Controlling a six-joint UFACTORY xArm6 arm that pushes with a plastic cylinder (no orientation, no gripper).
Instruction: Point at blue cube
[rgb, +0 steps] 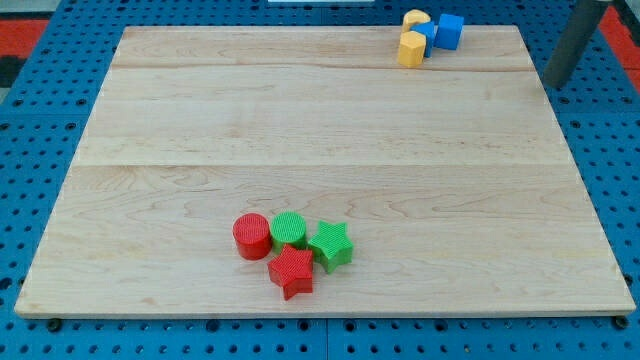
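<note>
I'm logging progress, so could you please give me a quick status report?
My tip off the board's right edge, touching nothing. Blue cube at the view's top right, beside yellow blocks. Path between clear.

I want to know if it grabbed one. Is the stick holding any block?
No. My tip has no grip and touches nothing; it sits off the board's right edge, to the right of and below the blue cube.

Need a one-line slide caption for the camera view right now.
My tip sits right of the board, apart from the blue cube clustered with yellow blocks at top.
</note>
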